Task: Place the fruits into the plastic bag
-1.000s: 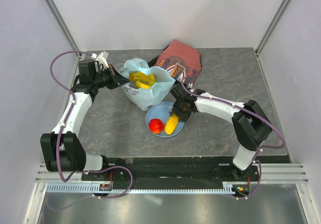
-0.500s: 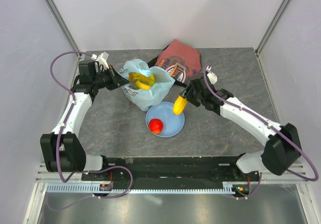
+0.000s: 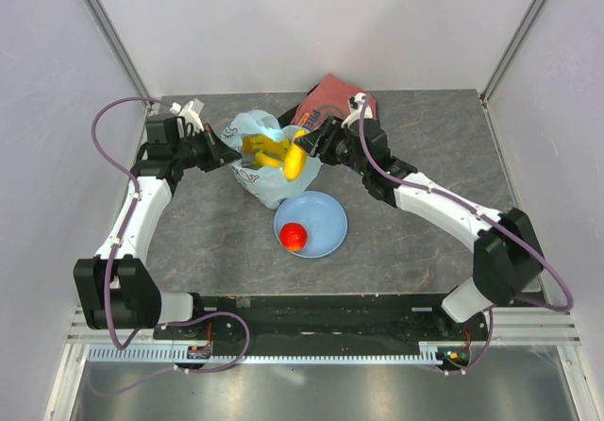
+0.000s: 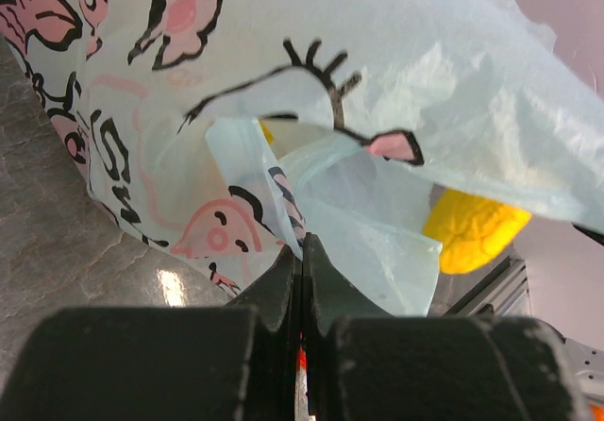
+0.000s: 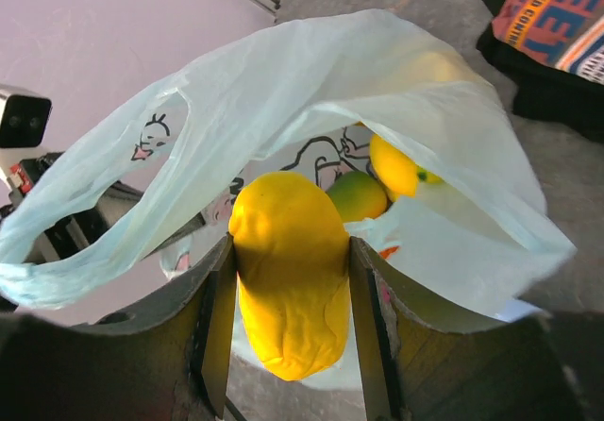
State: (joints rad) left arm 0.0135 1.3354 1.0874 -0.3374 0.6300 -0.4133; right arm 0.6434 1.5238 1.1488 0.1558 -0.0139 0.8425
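Top external view: the bag (image 3: 267,177) stands on the table (image 3: 425,128) left of centre, mouth up, with the bananas (image 3: 262,145) inside. The left gripper (image 3: 229,155) reaches in from the left and is clenched on the bag's left edge. The right gripper (image 3: 305,149) comes from the right and grasps the yellow fruit (image 3: 294,161), which sits at the right rim of the mouth, partly over the opening. A plate (image 3: 328,221) lies just in front of the bag, its far rim at the bag's base, with the red fruit (image 3: 293,236) on its left part. A cloth (image 3: 337,98) lies behind the right gripper, near the bag's far right side. Left wrist view: the fingers (image 4: 326,284) are pressed together with a fold of bag (image 4: 425,81) film pinched between them; the printed wall fills most of the view and hides the inside, and the yellow fruit (image 4: 475,237) shows beyond a lower edge of film. Right wrist view: the right gripper (image 5: 293,345) has the yellow fruit (image 5: 288,251) wedged between both fingers, in front of the open mouth. The bag (image 5: 283,72) arches over the opening, its handle loop to the left and a sagging fold of its right wall low at the front. Deeper in lie a green fruit (image 5: 360,194) and another yellow piece (image 5: 394,166), partly covered by film. The cloth (image 5: 557,25) lies at the upper right, apart from the bag.
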